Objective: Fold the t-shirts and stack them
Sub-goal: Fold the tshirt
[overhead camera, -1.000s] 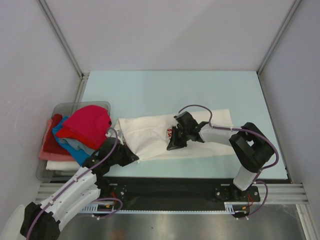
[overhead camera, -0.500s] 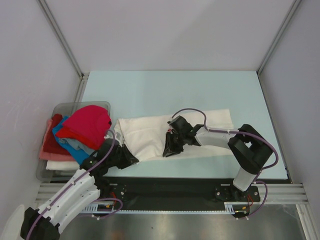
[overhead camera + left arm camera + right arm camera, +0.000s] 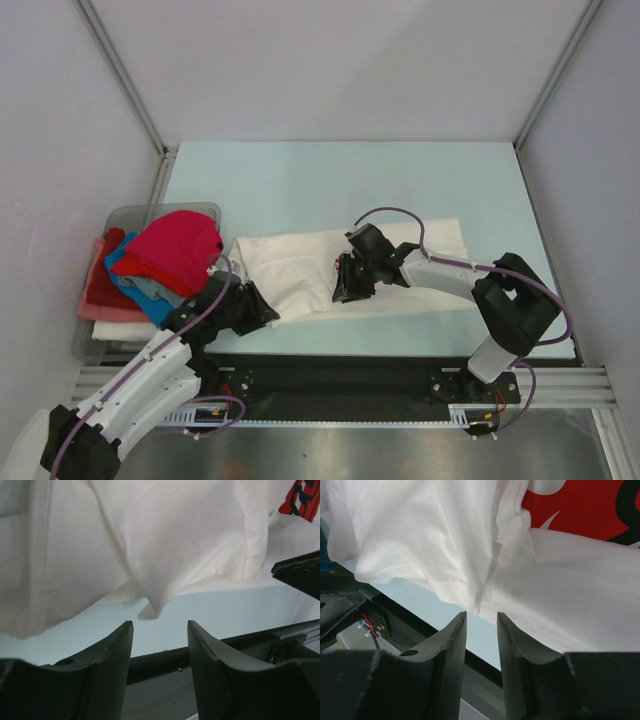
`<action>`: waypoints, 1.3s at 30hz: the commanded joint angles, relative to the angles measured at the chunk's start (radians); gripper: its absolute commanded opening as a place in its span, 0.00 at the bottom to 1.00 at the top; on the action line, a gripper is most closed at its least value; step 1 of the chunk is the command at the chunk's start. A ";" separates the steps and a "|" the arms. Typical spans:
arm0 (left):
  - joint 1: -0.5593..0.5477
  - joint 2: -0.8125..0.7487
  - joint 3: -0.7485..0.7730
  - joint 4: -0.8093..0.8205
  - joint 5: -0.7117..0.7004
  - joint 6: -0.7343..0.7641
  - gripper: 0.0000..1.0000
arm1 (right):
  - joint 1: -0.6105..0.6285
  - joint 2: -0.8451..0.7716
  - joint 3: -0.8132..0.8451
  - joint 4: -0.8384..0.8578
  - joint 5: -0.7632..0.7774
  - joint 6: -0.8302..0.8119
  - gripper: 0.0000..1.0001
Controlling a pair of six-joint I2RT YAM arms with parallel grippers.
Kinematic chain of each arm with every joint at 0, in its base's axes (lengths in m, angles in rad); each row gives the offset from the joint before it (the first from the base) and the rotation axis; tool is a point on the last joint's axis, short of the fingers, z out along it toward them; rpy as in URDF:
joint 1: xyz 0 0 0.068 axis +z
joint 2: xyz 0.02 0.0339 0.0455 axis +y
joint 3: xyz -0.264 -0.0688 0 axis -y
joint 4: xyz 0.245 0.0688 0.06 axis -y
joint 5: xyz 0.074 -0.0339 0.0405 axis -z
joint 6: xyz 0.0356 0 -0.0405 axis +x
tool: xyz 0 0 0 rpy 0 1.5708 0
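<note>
A white t-shirt (image 3: pixel 300 270) with a red chest print (image 3: pixel 580 505) lies folded lengthwise across the light blue table (image 3: pixel 330 180). My left gripper (image 3: pixel 265 310) (image 3: pixel 160 625) stands open at the shirt's near left end. A loose corner of white cloth (image 3: pixel 150 607) hangs just beyond its tips, and nothing is between them. My right gripper (image 3: pixel 343 290) (image 3: pixel 481 616) is open at the shirt's near edge, by the print. A fold of the white t-shirt (image 3: pixel 420 530) ends just past its tips, apart from them. More t-shirts are heaped at the left: magenta-red (image 3: pixel 175 250), blue (image 3: pixel 150 295) and pink (image 3: pixel 100 310).
A clear grey bin (image 3: pixel 130 210) holds the heap of shirts at the table's left edge. The black rail (image 3: pixel 340 365) with the arm bases runs along the near edge. Grey walls enclose the table on three sides.
Both grippers have opened and let go of the white shirt's near edge, which now lies on the table. The right gripper dipped toward the near edge, then pulled back slightly.
</note>
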 commanded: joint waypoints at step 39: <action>-0.003 0.003 -0.037 0.012 0.196 -0.049 0.01 | 0.010 0.080 0.093 -0.050 -0.065 -0.028 0.00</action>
